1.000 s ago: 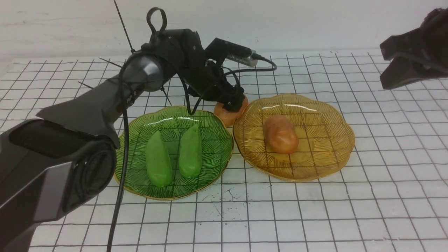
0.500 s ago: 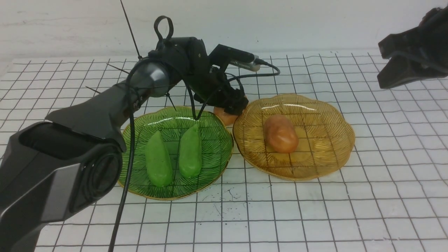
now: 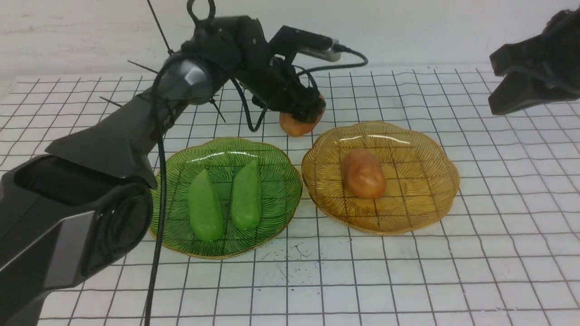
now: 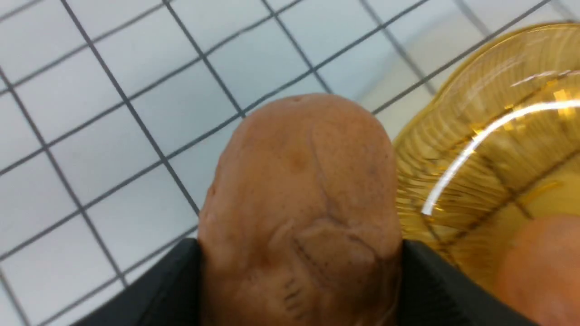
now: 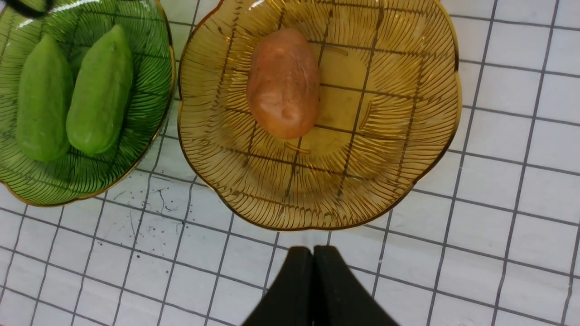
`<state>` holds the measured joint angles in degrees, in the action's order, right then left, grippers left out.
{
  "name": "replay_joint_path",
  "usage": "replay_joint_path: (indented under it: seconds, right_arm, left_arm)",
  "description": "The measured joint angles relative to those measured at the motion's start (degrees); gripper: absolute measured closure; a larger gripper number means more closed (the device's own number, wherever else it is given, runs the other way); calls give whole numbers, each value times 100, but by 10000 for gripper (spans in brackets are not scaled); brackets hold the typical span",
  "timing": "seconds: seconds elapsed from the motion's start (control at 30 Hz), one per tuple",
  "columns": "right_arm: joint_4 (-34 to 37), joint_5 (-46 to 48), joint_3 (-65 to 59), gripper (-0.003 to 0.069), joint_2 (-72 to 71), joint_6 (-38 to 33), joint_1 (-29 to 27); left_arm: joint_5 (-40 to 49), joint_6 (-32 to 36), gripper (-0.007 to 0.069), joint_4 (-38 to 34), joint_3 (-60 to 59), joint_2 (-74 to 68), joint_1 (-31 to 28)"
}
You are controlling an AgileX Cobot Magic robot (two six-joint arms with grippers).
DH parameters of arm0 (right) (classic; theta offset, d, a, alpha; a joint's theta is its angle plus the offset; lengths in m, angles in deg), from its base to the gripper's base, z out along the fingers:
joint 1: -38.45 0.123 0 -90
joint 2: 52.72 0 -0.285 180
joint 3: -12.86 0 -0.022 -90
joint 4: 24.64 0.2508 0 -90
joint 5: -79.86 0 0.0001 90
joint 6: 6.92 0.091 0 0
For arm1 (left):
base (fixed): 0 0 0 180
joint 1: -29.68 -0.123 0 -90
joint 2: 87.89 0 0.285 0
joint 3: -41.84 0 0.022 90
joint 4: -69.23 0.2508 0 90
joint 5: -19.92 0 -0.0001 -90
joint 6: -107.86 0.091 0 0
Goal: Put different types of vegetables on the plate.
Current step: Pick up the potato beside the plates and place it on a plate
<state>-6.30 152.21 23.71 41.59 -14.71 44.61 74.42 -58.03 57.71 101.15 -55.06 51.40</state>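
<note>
- Well, the left arm's jaws clamp a potato [image 3: 295,127] above the worktop [image 3: 498,253], just beside the far-left rim of the amber plate [image 3: 417,149].
- Its long axis runs out along the jaws; the plate lies to its right.
- Right arm's jaws: pressed tight together, empty, farther off.
- Lettering on the left arm [image 3: 127,131] is too small to read.

Green plate [image 3: 276,165]: translucent, glass-like, glossy, ribbed, gilt rim.
Amber plate [image 3: 421,181]: same glossy ribbed finish, gilt rim.
Cucumbers [image 3: 205,210] [image 3: 246,199]: light green, smooth, soft waxy sheen.
Held potato [image 4: 303,181]: orange-brown, wrinkled, pitted skin, dull sheen.
Plated potato [image 3: 362,174]: lumpy, glossier.
Surface [image 3: 453,271]: white, matt, black grid lines, ink-scuffed.
Left end effector [image 3: 304,114], right end effector [image 5: 312,276]: matt black, plastic-looking.
</note>
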Motion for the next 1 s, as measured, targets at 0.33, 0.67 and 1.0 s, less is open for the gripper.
replay_joint_path:
  seconds: [0.33, 0.67, 1.0]
  right_arm:
    - [694, -5, 0, 674, 0, -42, 0]
    - [736, 19, 0, 674, 0, -100, 0]
    - [251, -65, -401, 674, -240, 233, -25]
  left_arm:
    - [1627, 242, 143, -1389, 236, 379, 583]
    - [1620, 281, 143, -1036, 236, 350, 1457]
    - [1464, -550, -50, -90, 239, 151, 1674]
